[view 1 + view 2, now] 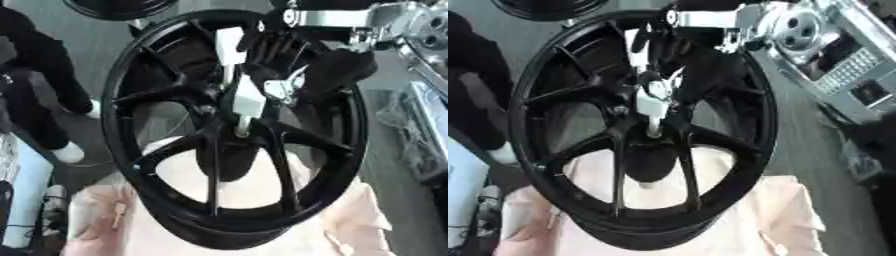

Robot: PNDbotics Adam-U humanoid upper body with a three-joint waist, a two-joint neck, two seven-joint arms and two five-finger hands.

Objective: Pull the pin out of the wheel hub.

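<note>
Up top, right hand fingers are open near the white pin at the wheel hub.

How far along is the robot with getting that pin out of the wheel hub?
Reaching is still under way: the right robot hand has come in from the upper right and its fingers are open near the white pin above the wheel hub. Still to come is the grip. Left to do after that is the pull itself, since the pin's lower end sits at the hub's centre. The left robot hand shows in neither view.

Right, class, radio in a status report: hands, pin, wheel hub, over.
Right hand near white pin, reaching in from above. Pin stands at wheel hub of black wheel, lower end by the centre. Left hand out of view. Nothing blocking.
</note>
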